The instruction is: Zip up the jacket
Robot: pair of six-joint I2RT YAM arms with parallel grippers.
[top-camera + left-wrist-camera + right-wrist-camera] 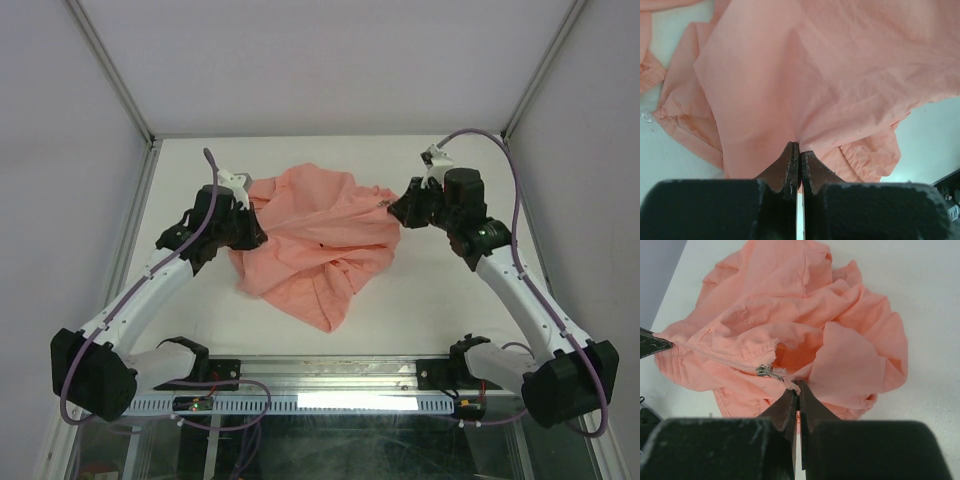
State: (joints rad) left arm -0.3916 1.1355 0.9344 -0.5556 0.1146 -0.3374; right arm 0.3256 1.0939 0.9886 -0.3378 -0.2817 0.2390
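Observation:
The salmon-pink jacket [318, 235] lies crumpled in the middle of the white table. My left gripper [256, 232] is shut on a fold at the jacket's left edge; the left wrist view shows the jacket [840, 70] pinched between my closed fingers at the gripper [799, 146]. My right gripper [396, 212] is shut at the jacket's right edge. In the right wrist view the gripper [797, 386] pinches the pull tab of the metal zipper slider [765, 370], with a zipper line running left across the jacket [805, 305].
The white table [450, 290] is walled by grey panels left, right and behind. A metal rail [330, 372] runs along the near edge between the arm bases. The left gripper's tip [652, 342] shows at the left edge of the right wrist view.

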